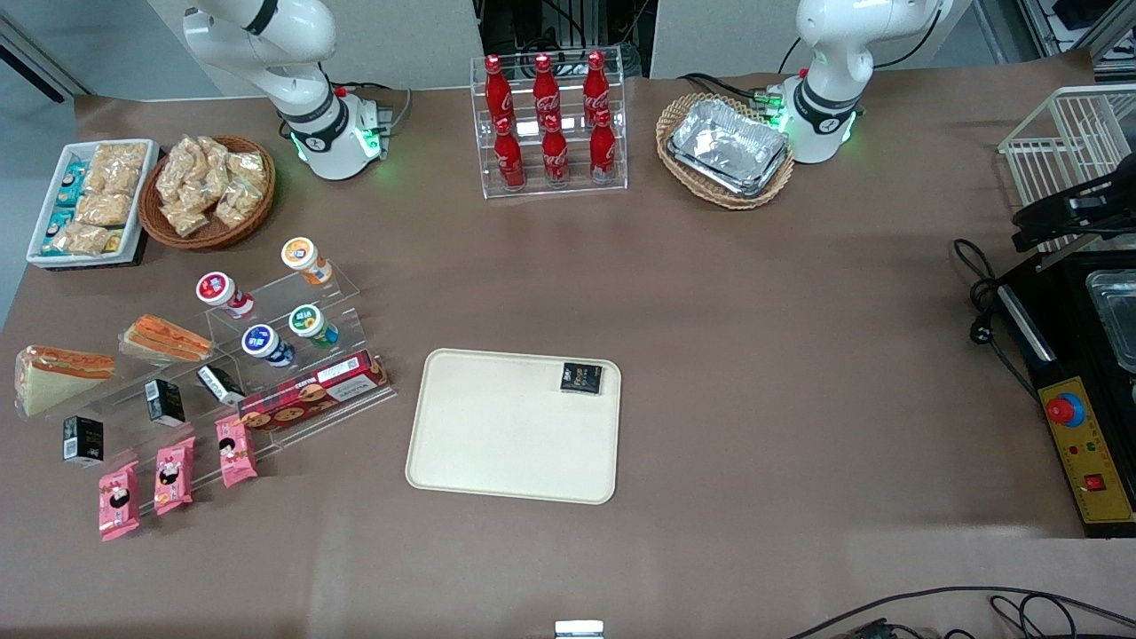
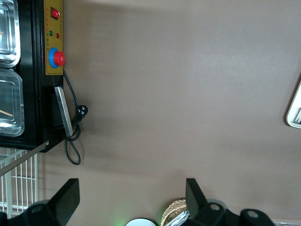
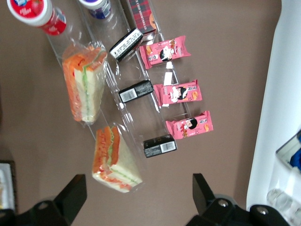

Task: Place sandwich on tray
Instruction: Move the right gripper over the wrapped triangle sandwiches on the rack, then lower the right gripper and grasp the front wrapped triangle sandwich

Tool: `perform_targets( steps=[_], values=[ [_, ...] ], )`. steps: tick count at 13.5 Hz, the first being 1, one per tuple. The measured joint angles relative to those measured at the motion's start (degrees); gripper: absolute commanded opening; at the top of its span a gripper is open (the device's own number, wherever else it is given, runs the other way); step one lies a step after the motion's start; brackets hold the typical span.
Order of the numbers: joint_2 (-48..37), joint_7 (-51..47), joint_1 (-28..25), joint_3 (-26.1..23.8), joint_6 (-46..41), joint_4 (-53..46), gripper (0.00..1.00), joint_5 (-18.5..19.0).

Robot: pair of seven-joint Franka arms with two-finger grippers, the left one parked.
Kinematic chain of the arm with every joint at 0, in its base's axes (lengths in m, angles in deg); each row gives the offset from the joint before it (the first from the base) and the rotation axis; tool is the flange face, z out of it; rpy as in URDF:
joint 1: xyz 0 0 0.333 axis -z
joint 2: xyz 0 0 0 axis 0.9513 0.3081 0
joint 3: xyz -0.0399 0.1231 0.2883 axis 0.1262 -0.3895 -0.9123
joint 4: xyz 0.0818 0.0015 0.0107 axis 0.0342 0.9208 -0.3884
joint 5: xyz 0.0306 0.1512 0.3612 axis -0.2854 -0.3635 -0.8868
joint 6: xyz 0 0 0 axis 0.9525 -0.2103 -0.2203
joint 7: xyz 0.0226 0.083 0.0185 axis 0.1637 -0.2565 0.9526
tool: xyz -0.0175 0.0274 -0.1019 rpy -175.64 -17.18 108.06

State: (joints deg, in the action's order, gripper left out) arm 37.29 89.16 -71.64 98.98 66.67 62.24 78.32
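The sandwich (image 1: 58, 377) (image 3: 115, 160), a clear-wrapped wedge of white bread with orange-red and green filling, lies flat on the top display step at the working arm's end. It lies on the end of the clear acrylic display steps (image 1: 293, 373). My gripper (image 3: 136, 200) hangs open above the table, close to the sandwich's broad end, with nothing between its fingers. It is out of the front view. The cream tray (image 1: 497, 444) lies mid-table and carries one small black packet (image 1: 581, 377).
A second wedge with mainly orange stripes (image 1: 164, 339) (image 3: 84, 80) rests on the steps. With it are yogurt cups (image 1: 222, 293), black packets (image 3: 160, 146) and pink snack packs (image 3: 188, 125). A snack bin (image 1: 89, 200), baskets, a cola rack (image 1: 550, 124) and a black machine (image 1: 1074, 373) ring the table.
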Motion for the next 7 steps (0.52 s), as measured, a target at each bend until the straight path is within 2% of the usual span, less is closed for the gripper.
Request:
perform_targets(
  steps=[3, 7],
  values=[
    [3.1, 12.2, 1.9, 0.0, 1.6, 0.4, 1.00, -5.4],
    [5.7, 21.5, 2.7, 0.0, 2.6, 0.6, 1.00, -6.7]
  ],
)
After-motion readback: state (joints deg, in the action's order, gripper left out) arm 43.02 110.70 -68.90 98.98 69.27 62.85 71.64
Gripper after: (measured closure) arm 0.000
